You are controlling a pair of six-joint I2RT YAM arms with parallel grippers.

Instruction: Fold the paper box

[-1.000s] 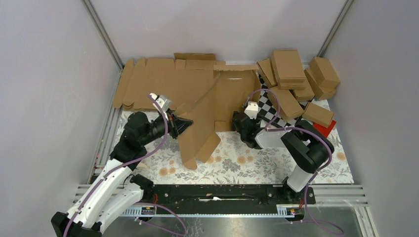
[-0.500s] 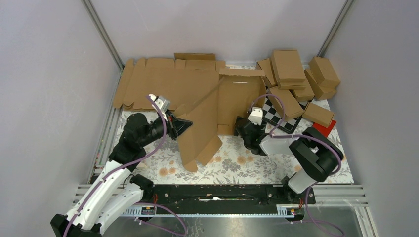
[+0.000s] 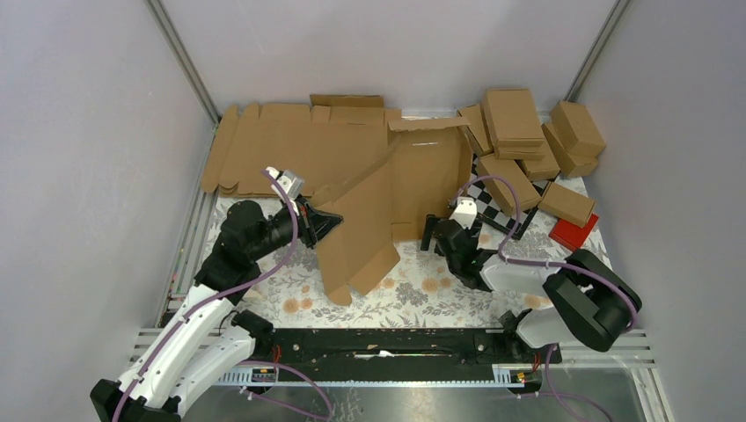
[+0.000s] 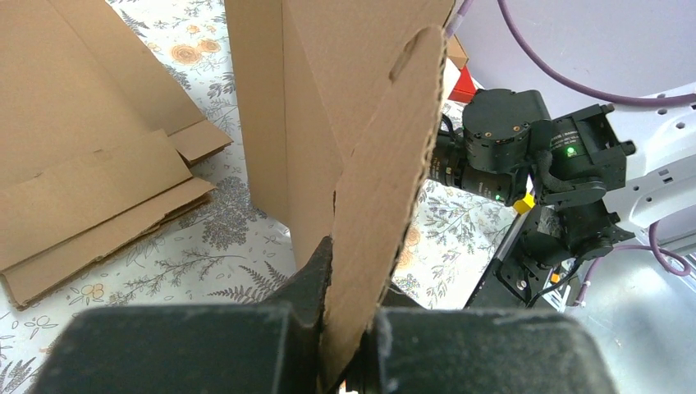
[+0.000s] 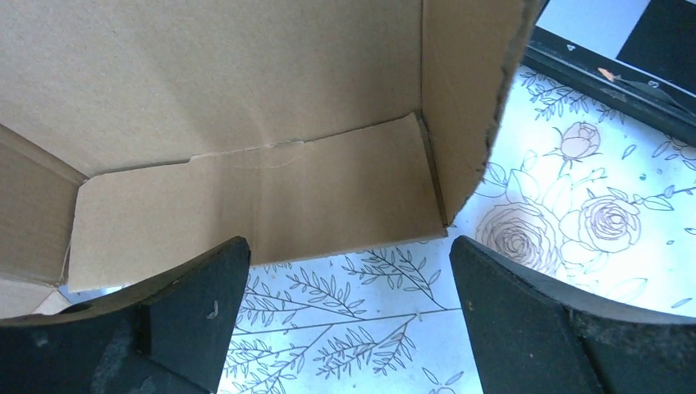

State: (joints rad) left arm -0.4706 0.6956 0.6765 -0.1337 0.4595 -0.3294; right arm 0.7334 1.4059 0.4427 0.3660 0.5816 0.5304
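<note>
- Left gripper [image 3: 322, 223]: fingers clamped tight on a side flap of the paper box [image 3: 387, 189]. The left wrist view shows the cardboard edge pinched between the pads.
- Right gripper [image 3: 434, 236]: jaws spread wide and holding nothing. The right wrist view shows only floral mat [image 3: 440, 290] between the fingers.
- Key relation: the paper box lies straight ahead of the right gripper, just beyond its fingertips, not touching. A low flap lies flat on the mat facing it, with a wall standing upright behind and a side wall on its right.
- Box position: mid-table, between the two grippers. Its long axis runs near to far, near end towards the left arm. Left part held up, right part resting on the mat.
- Judgement: the right arm is nearer the raised walls, so the next fold is probably its job while the left holds.
- Counts, mid-field: one box in work, one checkerboard [image 3: 493, 204], one red block [image 3: 574, 234].
- Far left: flat blanks [image 3: 290, 145], layered; at least two, exact number unclear.
- Far right: closed boxes [image 3: 512, 116], about seven; the overlap prevents a firm count.
</note>
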